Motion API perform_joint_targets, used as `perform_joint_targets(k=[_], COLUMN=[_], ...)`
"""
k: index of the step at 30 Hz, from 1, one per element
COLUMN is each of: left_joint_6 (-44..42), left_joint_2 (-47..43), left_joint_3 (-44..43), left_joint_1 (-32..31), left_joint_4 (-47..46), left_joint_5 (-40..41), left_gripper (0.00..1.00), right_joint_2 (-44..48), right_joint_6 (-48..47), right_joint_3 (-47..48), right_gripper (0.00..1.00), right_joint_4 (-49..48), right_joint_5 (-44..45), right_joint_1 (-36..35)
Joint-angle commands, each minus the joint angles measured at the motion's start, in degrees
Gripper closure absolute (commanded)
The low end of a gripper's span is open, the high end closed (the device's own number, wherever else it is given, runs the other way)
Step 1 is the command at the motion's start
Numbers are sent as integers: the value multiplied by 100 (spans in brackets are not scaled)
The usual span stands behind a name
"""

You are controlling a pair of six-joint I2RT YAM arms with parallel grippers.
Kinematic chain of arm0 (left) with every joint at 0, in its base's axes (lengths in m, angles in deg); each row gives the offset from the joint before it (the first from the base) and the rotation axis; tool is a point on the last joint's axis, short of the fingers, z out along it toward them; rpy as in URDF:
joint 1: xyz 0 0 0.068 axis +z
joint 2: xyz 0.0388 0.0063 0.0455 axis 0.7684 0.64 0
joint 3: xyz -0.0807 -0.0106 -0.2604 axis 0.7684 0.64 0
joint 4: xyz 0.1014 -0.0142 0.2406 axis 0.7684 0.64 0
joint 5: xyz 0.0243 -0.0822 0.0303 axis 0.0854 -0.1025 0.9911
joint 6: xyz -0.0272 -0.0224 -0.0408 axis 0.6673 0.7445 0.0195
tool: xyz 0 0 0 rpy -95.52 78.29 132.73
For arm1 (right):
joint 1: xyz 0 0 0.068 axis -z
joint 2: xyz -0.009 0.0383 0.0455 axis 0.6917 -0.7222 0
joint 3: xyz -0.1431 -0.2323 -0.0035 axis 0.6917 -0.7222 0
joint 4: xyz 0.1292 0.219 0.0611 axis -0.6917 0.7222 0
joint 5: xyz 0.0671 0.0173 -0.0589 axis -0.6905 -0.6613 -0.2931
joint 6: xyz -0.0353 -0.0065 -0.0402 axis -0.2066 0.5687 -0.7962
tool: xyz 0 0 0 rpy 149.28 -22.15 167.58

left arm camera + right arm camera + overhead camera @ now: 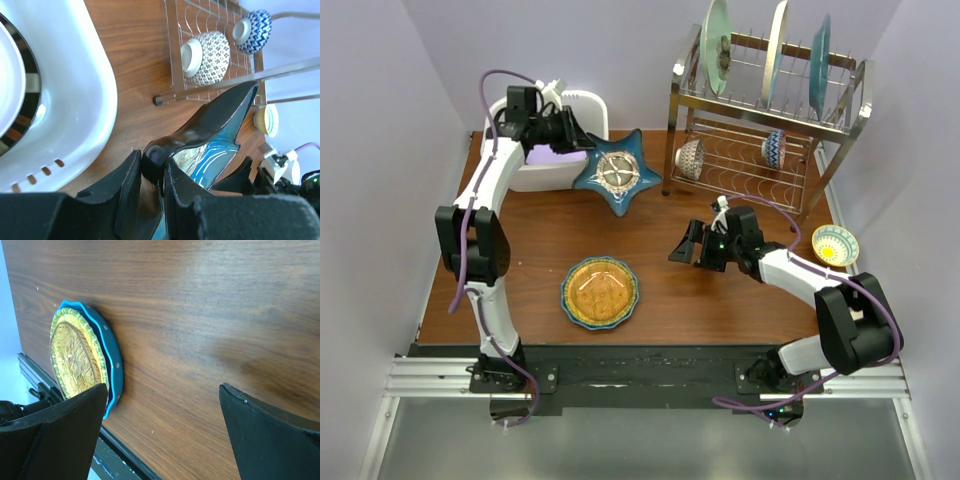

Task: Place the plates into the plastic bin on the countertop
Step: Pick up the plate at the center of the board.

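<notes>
My left gripper point(578, 145) is shut on one point of the blue star-shaped plate point(618, 172), just right of the white plastic bin point(582, 108). In the left wrist view both fingers pinch the plate's dark tip point(152, 167), and the plate point(220, 135) stands tilted over the wood. The bin point(80, 100) holds a black-rimmed cream plate point(20, 100); the top view shows something lavender point(548, 153) inside it. The amber plate with a blue-green rim point(600, 292) lies flat near the front. My right gripper point(692, 245) is open and empty over bare countertop, right of that plate point(80, 360).
The steel wire rack point(840, 120) stands at the back right with three plates upright on top point(717, 45) point(777, 40) point(820, 55) and two patterned bowls point(690, 158) point(773, 148) below. A small yellow-green bowl point(835, 244) sits on the wood by the right arm.
</notes>
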Motion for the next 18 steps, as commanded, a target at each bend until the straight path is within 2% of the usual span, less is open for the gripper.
perform_joint_targets(k=[1,18], left_joint_6=[576,1113], left_joint_2=[-353,-239], left_joint_3=[-521,-591], left_joint_1=[185,510], left_joint_4=[-573,-1180], left_joint_5=[-594,-665], left_gripper=[100,100], right_joint_2=[94,68], right_joint_6=[-43,-87], right_joint_3=[111,287], right_gripper=[3,3], right_joint_4=[3,56], right_joint_5=[-16,195], right_joint_1=[-72,-353])
